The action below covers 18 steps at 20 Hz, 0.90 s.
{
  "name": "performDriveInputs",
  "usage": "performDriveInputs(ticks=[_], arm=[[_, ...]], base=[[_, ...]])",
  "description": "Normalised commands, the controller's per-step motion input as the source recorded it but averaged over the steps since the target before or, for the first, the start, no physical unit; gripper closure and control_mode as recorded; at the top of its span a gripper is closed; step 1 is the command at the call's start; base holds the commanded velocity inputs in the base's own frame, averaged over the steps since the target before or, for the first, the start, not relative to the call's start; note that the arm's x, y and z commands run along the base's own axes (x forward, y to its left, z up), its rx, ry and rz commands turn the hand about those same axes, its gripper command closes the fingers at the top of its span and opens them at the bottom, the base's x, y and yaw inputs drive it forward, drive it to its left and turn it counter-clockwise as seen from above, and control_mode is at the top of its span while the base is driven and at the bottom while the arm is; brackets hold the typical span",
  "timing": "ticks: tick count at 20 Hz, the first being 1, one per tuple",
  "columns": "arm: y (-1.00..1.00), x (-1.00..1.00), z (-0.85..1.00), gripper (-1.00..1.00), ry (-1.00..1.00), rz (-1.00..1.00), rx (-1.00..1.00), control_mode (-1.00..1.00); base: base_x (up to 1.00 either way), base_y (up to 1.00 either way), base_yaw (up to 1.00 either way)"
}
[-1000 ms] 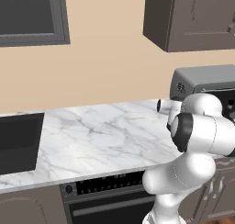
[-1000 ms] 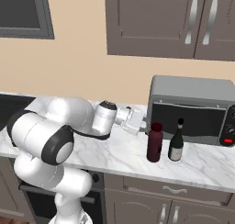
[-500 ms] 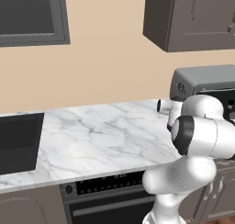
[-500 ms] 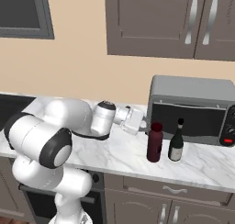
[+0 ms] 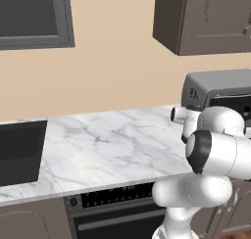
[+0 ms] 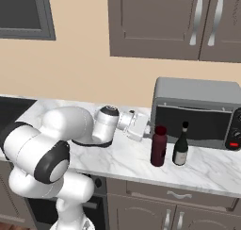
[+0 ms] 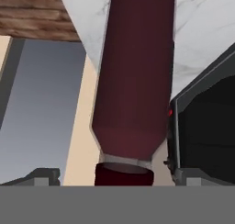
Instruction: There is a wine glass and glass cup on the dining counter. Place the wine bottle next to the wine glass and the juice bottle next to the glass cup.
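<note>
The juice bottle [image 6: 158,146], dark red with a darker cap, stands upright on the marble worktop [image 6: 117,156] in front of the toaster oven. Just to its right stands the wine bottle [image 6: 180,146], dark with a slim neck and pale label. My gripper [image 6: 147,129] reaches in sideways from the left at the height of the juice bottle's cap. In the hand view the juice bottle [image 7: 133,76] runs up the middle, and my gripper [image 7: 117,175] is open with one fingertip on each side of its cap end, apart from it. The wine glass, glass cup and dining counter are out of view.
A grey toaster oven [image 6: 197,112] [image 5: 220,88] stands right behind the two bottles against the wall. Wall cabinets [image 6: 174,21] hang above it. A dark inset [image 5: 17,152] lies in the worktop at the far left, and bare marble [image 5: 108,140] stretches between.
The hand has eased a little to the right, closer to the juice bottle. The bottles have not moved.
</note>
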Motion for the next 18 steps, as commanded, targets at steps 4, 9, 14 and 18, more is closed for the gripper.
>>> performDriveInputs(ticks=[4,9,14,18], arm=[[-0.27,0.0,0.13,-1.0,0.0,0.0,0.0,-1.0],[-0.2,0.0,-0.04,-1.0,0.01,0.0,0.0,-1.0],[-0.05,0.12,-0.19,-1.0,0.05,0.0,0.0,-1.0],[-0.09,0.02,0.0,-1.0,0.0,0.0,0.0,-1.0]], base=[[0.0,0.0,0.0],[0.0,0.0,0.0],[0.0,0.0,0.0],[0.0,0.0,0.0]])
